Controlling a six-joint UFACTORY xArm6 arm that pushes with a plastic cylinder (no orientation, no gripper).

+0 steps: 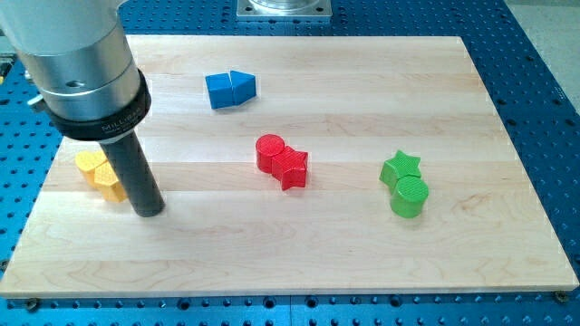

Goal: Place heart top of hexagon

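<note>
Two yellow blocks sit touching near the board's left edge. The upper one [89, 164] looks like the heart. The lower one [109, 185] looks like the hexagon and is partly hidden by my rod. My tip [149, 211] rests on the board just to the right of and below the lower yellow block, close to it or touching it. The heart lies up and to the left of the hexagon.
A blue cube [218, 91] touches a blue wedge-like block [244, 86] at the top centre. A red cylinder [269, 150] touches a red star [292, 168] mid-board. A green star [400, 167] touches a green cylinder [409, 196] at the right. The wooden board [507, 235] lies on a blue perforated table.
</note>
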